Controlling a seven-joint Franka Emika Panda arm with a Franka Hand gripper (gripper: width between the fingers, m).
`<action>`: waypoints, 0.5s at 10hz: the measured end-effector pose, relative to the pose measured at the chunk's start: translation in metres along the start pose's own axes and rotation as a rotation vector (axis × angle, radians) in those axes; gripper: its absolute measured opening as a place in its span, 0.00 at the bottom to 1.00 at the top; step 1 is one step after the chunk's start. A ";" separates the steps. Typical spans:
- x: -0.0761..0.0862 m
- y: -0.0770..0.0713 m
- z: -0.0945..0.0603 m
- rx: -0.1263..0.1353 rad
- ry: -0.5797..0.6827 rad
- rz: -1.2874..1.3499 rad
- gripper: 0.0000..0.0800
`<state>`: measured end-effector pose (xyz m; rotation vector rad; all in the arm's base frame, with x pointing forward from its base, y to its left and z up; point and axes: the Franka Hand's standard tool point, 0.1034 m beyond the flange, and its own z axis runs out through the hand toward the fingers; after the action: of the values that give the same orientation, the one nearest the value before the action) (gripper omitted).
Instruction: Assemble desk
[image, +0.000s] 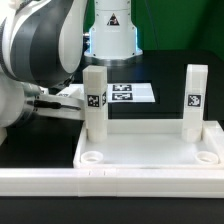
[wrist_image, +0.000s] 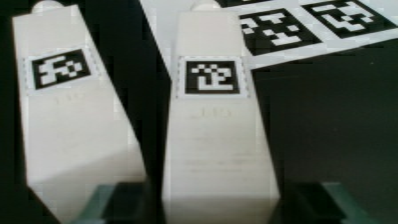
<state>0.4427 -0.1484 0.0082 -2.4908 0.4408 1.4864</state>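
My pincer (wrist_image: 217, 205) is to the left of a leg (image: 95, 100) standing upright at the tabletop's (image: 150, 140) rear corner on the exterior view's left, while the other leg (image: 195, 98) stands upright at the opposite rear corner and the marker board (image: 130, 93) lies behind.

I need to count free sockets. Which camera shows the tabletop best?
The exterior view: the tabletop shows with two legs upright at its far corners and both near sockets empty. The wrist view shows legs and the marker board, no tabletop.
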 end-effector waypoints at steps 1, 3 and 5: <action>0.000 0.000 0.000 0.000 0.000 0.000 0.60; 0.000 0.001 0.002 0.004 -0.004 0.010 0.74; 0.000 0.004 0.007 0.008 -0.015 0.038 0.81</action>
<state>0.4357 -0.1500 0.0047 -2.4767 0.4933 1.5133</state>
